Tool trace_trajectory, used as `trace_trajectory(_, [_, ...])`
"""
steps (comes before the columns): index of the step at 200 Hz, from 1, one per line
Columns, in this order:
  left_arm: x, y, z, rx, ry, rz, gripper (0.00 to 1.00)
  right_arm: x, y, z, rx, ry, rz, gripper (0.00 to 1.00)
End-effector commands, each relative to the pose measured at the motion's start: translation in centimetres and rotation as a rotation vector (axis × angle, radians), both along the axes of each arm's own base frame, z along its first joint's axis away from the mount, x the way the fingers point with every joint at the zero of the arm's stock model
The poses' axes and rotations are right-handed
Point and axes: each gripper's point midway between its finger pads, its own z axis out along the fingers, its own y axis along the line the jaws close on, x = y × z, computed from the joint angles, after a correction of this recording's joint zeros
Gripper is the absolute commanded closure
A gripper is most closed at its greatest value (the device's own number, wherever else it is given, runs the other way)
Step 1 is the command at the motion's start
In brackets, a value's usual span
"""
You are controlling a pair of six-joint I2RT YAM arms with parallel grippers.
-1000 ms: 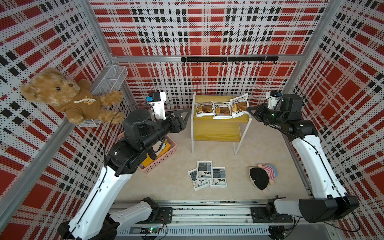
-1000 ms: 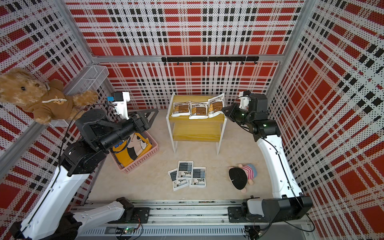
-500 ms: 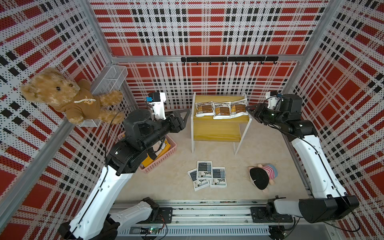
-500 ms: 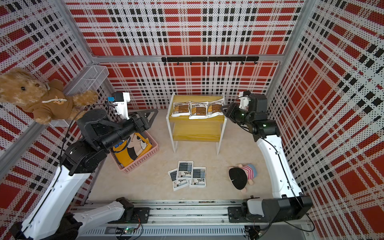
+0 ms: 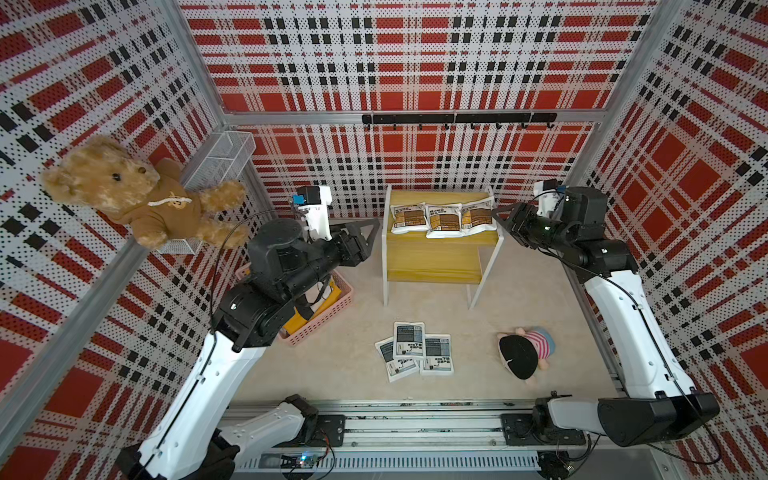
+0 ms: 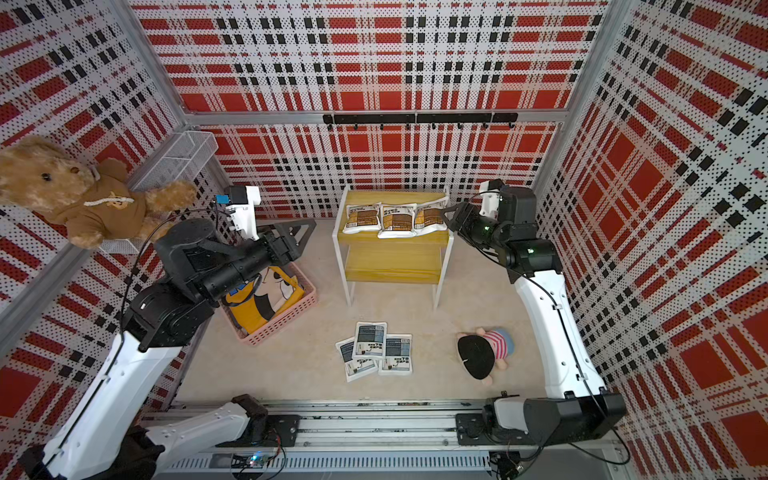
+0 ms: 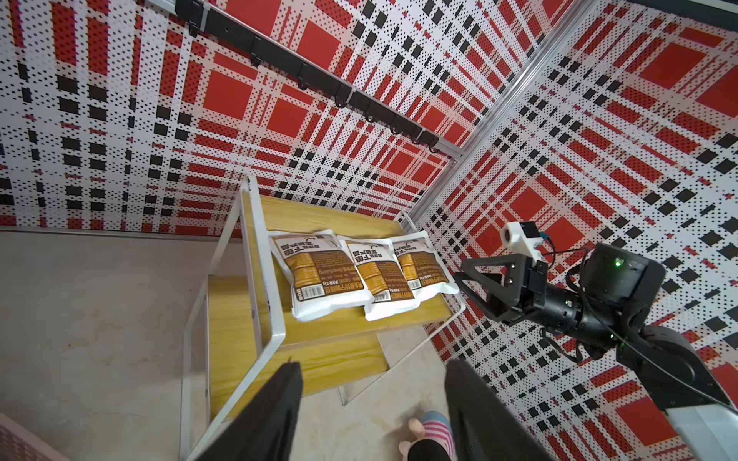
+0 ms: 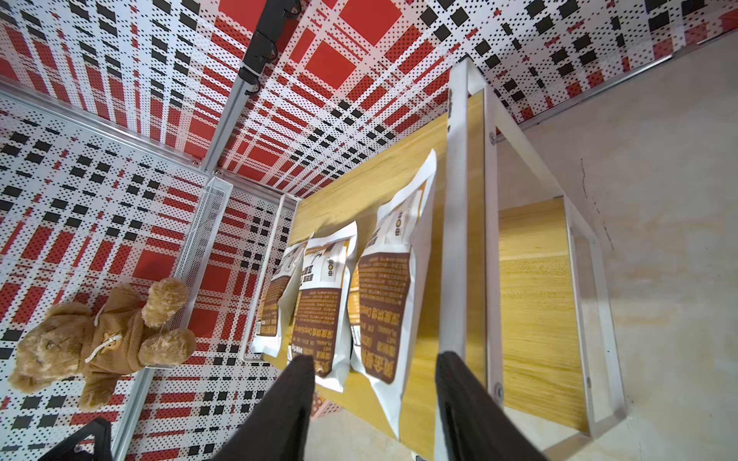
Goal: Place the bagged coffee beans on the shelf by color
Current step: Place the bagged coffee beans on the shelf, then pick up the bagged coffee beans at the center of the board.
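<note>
Hanging just off the left end of the shelf [image 5: 432,249], the left gripper [image 5: 369,236] pointed at the shelf at about the height of its top board [image 5: 436,197]. Its jaws stood apart with nothing between them.

Below it and a little to the right, the three grey-panel pouches [image 5: 409,340] lay flat on the floor [image 5: 324,374]. They were near the middle of its front edge and well apart from the shelf's front legs. They overlapped in a loose fan, one on top, one tucked under it on the left and one beside it on the right. Each had its long axis running roughly from the front edge toward the shelf.

On the top board the three brown-panel pouches [image 5: 442,221] sat in a row from left end to right end, edges overlapping, long axes across the board. The lower board [image 5: 432,270] was bare.

At the right end of the top board the right gripper [image 5: 500,222] hovered with jaws parted. In the right wrist view the near end of the rightmost brown pouch [image 8: 383,303] lay ahead of the gap, and neither of the fingers [image 8: 295,383] appeared to touch it, so that gripper held nothing.

By my reading the brown set was done and the grey trio was left, likely bound for the lower board. The pile lay roughly between the arms, a shade nearer the left gripper. Whichever arm took it needed to drop from board height to the floor, turn its jaws downward and close across the top pouch's short width.
</note>
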Motion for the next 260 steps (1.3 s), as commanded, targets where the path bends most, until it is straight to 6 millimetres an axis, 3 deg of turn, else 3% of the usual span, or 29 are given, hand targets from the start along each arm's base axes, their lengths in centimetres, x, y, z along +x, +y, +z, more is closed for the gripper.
trace_trajectory(1, [-0.3, 0.1, -0.2, 0.001, -0.003, -0.009, 0.36, -1.3, 0.7, 2.5, 0.009, -0.076, 0.044, 0.52])
trace_trajectory(29, [-0.2, 0.0, -0.4, 0.0, -0.002, -0.015, 0.36, -2.1, 1.7, 3.2, -0.025, -0.118, 0.08, 0.55])
trace_trajectory(62, [-0.8, -0.2, -0.9, -0.007, 0.006, -0.038, 0.35, -4.7, 2.8, 3.8, -0.148, -0.163, 0.123, 0.5])
trace_trajectory(100, [-2.1, -1.5, -5.1, -0.018, 0.105, -0.103, 0.34, -9.2, 2.1, 2.6, -0.223, -0.17, 0.168, 0.46])
trace_trajectory(135, [-4.7, -3.9, -9.9, -0.018, 0.195, -0.119, 0.33, -12.7, 3.1, -2.1, -0.201, -0.058, 0.297, 0.46])
trace_trajectory(192, [-8.9, -9.1, -20.4, -0.015, 0.369, -0.189, 0.32, -15.9, 2.6, -11.6, -0.206, 0.144, 0.318, 0.46])
trace_trajectory(216, [-9.7, -9.8, -24.0, 0.002, 0.424, -0.188, 0.3, -17.0, 2.0, -15.4, -0.232, 0.24, 0.311, 0.46])
trace_trajectory(260, [-10.3, -9.9, -28.7, 0.048, 0.502, -0.173, 0.25, -18.4, 1.5, -21.8, -0.258, 0.385, 0.316, 0.46])
